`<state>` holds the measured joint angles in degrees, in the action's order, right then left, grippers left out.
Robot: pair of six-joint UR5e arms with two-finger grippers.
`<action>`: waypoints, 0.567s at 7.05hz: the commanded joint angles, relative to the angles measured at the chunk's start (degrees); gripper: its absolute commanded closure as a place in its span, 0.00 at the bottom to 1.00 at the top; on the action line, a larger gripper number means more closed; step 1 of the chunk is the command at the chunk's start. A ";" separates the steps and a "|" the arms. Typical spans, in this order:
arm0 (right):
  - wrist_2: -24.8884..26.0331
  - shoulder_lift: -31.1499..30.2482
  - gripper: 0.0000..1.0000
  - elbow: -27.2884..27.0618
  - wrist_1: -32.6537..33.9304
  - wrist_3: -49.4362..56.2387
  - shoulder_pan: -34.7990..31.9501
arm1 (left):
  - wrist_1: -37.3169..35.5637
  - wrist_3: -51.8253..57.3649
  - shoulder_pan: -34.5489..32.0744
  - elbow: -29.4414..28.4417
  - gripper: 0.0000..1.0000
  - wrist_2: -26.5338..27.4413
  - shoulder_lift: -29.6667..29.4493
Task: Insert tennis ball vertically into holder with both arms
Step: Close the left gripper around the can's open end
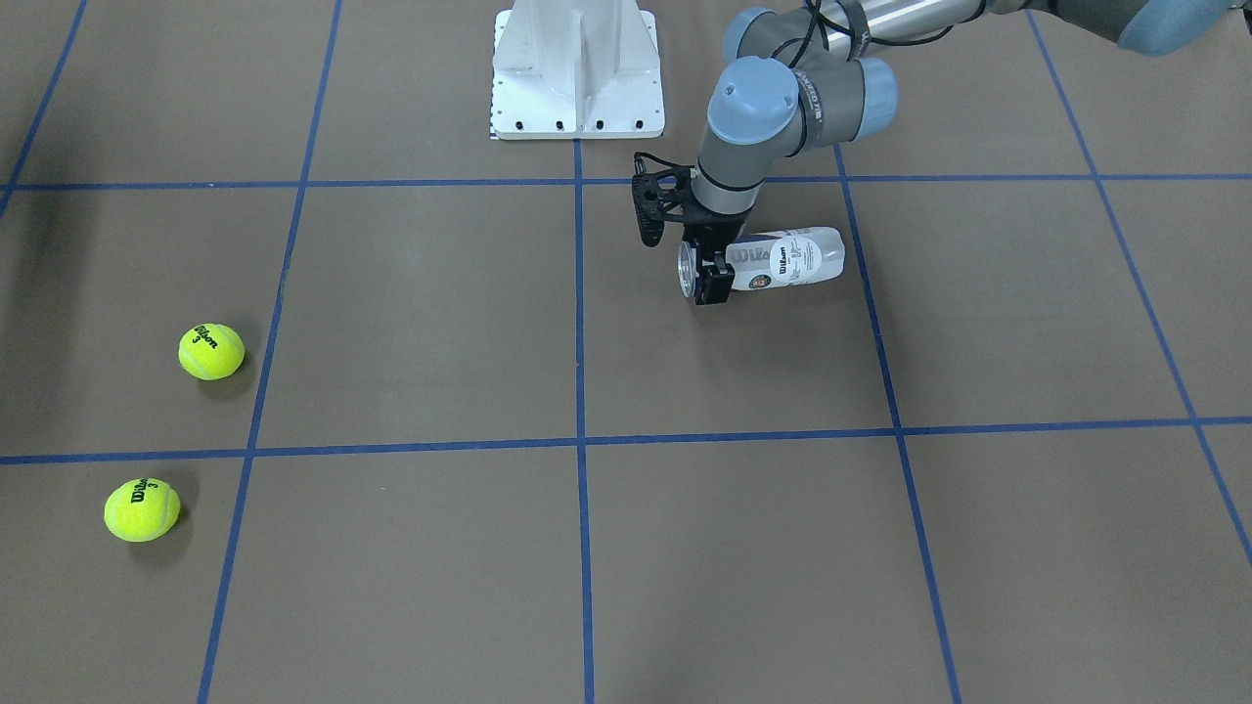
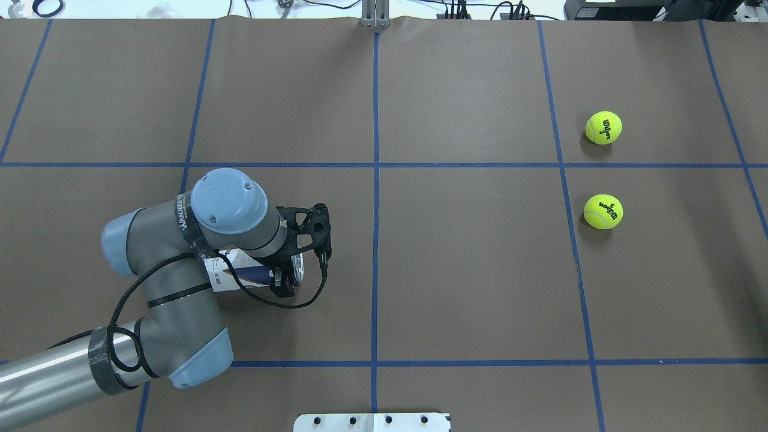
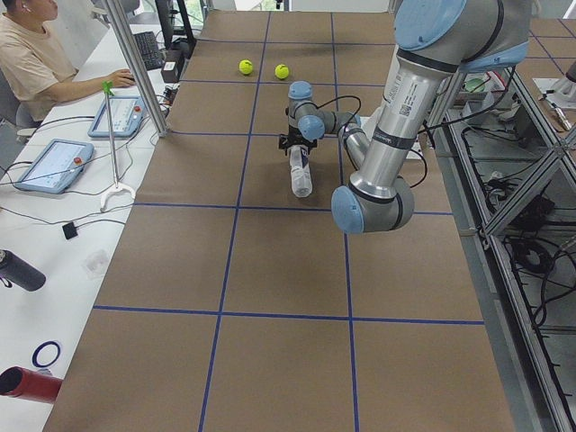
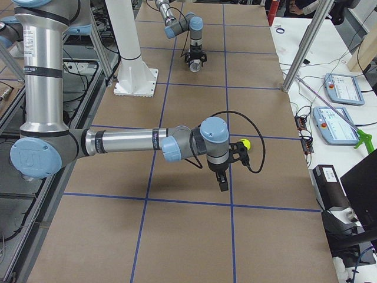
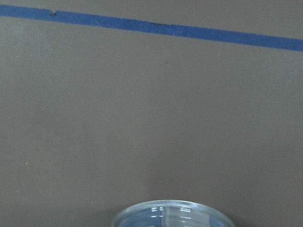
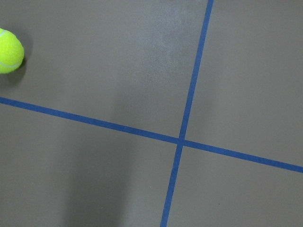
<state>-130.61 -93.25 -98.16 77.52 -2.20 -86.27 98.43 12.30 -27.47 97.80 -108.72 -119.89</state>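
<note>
Can-pickup step, I'd guess: clear plastic Wilson tennis-ball can (image 1: 792, 259) lies sideways on brown surface (image 1: 587, 567), left half, nearer robot's edge. Left tool (image 1: 712, 279) straddles rim end, can't tell if clamped. Right tool (image 4: 222, 181): open, empty. Next needs can stood upright.

Robot lab: grid-taped table (image 3: 270, 270), teach pendants (image 3: 45, 166)

From overhead the left arm (image 2: 180, 288) hides most of the holder (image 2: 223, 281); the right gripper (image 4: 223, 185) is out of view.
</note>
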 commanded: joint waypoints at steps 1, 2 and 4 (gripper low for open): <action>0.00 0.00 0.00 0.16 0.00 0.00 0.05 | 0.01 0.01 0.40 -0.42 0.03 0.00 -0.17; 0.00 0.00 0.00 0.16 0.00 0.00 0.05 | 0.01 0.01 0.40 -0.34 0.06 0.00 -0.08; -0.09 0.00 0.00 0.25 0.00 0.00 -0.04 | 0.01 0.10 0.66 -0.33 0.21 2.62 -0.08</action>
<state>-130.63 -93.25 -97.94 77.52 -2.20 -86.24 98.44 12.36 -27.01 97.47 -107.71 -119.98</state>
